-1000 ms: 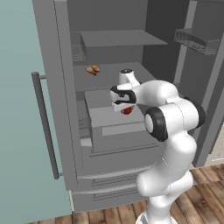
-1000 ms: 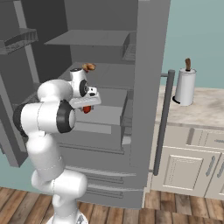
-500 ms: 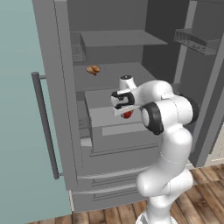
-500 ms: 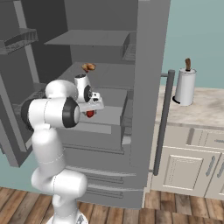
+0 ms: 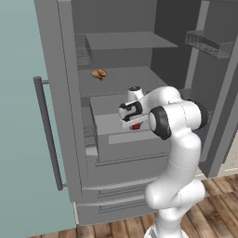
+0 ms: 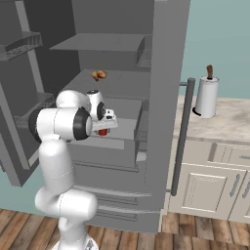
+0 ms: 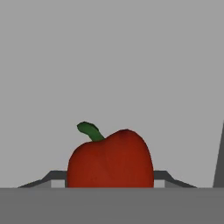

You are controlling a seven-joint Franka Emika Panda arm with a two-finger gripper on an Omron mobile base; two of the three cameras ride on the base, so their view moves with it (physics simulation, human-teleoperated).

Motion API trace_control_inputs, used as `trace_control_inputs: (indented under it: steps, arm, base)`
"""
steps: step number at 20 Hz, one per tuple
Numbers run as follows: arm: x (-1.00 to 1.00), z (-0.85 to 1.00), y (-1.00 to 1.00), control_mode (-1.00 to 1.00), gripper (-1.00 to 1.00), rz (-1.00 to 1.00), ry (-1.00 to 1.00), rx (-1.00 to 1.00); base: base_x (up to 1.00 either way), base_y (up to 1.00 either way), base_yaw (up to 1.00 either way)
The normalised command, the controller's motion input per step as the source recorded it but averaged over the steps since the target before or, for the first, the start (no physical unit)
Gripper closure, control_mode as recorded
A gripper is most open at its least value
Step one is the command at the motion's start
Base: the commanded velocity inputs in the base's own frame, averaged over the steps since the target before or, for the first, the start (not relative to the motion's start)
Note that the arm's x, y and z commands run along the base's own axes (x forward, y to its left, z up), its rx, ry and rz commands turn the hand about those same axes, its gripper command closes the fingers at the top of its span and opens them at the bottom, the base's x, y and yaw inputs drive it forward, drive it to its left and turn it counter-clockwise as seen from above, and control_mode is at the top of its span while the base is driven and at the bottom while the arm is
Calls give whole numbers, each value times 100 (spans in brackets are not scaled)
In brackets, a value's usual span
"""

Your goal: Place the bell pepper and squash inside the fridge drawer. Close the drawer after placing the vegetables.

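Left base view: you see gripper (image 5: 134,122) clamped on glossy red bell pepper (image 5: 136,126), above wide grey box-shaped fridge drawer (image 5: 132,144), pulled out.
Right base view: pepper (image 6: 102,132) under hand, over drawer (image 6: 110,146); lumpy orange-brown food (image 6: 98,74) on shelf behind.
Hand view: smooth rounded pepper (image 7: 110,159), curved green stem, flat grey behind.

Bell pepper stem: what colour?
Green, on a glossy red bell pepper. Clearest in the hand view, where the stem curls up to the left.
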Motion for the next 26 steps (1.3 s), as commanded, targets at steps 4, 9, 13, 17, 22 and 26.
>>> trace_control_inputs:
  steps: [4,9,13,17,22,26]
  arm:
    - [0,-39,-2,-100,100,0,2,0]
    - [0,-31,0,-100,100,0,7,0]
    - [0,-30,-1,-100,-100,0,10,0]
    - [0,-4,0,-100,-100,0,7,0]
    - [0,2,-3,-100,-100,0,1,0]
    - [0,11,-1,-100,-100,0,1,0]
  base:
    - [0,0,0]
    - [0,0,0]
    - [0,0,0]
    - [0,0,0]
    - [0,0,0]
    - [0,0,0]
